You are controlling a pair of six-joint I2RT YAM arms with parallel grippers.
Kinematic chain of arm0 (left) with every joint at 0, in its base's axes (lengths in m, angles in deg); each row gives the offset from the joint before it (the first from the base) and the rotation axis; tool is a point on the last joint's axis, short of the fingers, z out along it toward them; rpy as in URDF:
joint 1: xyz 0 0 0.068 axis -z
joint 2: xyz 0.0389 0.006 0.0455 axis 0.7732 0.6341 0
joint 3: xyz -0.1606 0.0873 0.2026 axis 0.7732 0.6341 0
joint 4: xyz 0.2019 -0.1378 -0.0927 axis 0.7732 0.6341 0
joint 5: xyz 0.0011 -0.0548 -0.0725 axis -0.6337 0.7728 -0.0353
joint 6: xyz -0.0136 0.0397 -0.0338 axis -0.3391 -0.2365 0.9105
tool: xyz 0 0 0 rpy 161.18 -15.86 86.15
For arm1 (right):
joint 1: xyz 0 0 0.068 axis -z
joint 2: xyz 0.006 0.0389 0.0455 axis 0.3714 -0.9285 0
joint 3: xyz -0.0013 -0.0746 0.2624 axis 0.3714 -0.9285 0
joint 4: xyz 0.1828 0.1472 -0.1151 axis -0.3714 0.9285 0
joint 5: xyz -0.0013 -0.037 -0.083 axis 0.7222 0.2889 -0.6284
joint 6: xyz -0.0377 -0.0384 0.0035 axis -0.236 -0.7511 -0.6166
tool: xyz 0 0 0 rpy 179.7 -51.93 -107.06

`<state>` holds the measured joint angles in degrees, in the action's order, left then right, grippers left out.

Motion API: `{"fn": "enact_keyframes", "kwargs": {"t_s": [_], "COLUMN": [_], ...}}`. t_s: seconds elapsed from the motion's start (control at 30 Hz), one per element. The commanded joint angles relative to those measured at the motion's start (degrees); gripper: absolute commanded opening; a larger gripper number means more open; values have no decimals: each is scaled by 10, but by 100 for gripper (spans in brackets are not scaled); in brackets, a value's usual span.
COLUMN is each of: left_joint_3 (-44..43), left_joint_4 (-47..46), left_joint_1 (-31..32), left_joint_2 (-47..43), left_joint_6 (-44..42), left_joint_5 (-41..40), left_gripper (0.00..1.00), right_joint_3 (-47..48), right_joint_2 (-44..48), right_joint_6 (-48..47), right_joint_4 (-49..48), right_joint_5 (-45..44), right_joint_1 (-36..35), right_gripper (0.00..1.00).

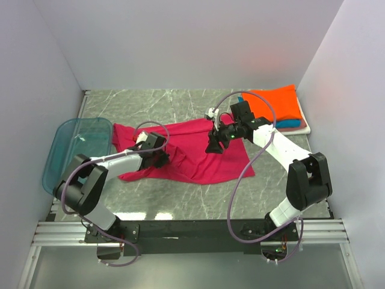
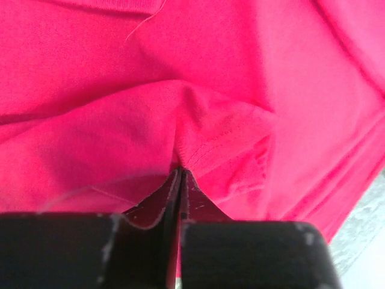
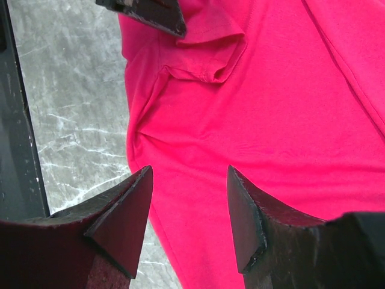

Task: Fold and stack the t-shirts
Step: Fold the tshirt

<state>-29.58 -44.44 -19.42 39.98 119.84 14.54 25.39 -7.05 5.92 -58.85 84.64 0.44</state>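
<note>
A magenta-red t-shirt (image 1: 198,155) lies spread and rumpled on the grey marbled table (image 1: 180,105). My left gripper (image 1: 163,158) is low on the shirt's left part and shut on a pinched fold of its cloth (image 2: 204,141). My right gripper (image 1: 215,146) hovers open over the shirt's upper right part, jaws apart with only cloth (image 3: 252,114) below them. The left gripper's tip (image 3: 150,12) shows at the top of the right wrist view. A folded orange shirt (image 1: 274,103) tops a stack with teal-blue (image 1: 290,124) and white (image 1: 301,129) ones at the back right.
A translucent blue plastic tray (image 1: 75,150) sits at the table's left edge. White walls close in the left, back and right sides. Bare table (image 3: 78,120) lies beside the shirt's edge.
</note>
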Motion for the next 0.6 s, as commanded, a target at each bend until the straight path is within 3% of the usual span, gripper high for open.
{"fn": "enact_keyframes", "kwargs": {"t_s": [0.0,0.27,0.43,0.57], "left_joint_3": [-10,38,102,139], "left_joint_4": [10,56,127,218], "left_joint_1": [3,3,2,3], "left_joint_2": [-51,-202,-355,-480], "left_joint_6": [-6,-35,-30,-9], "left_joint_5": [-28,-22,28,41], "left_gripper": [2,0,0,0], "right_joint_3": [-1,-21,-108,-161], "right_joint_2": [23,59,118,169], "right_joint_6": [-3,-109,-289,-414], "right_joint_4": [-4,55,123,161], "right_joint_5": [12,-68,-103,-92], "right_joint_1": [5,10,49,121], "right_gripper": [59,59,62,63]}}
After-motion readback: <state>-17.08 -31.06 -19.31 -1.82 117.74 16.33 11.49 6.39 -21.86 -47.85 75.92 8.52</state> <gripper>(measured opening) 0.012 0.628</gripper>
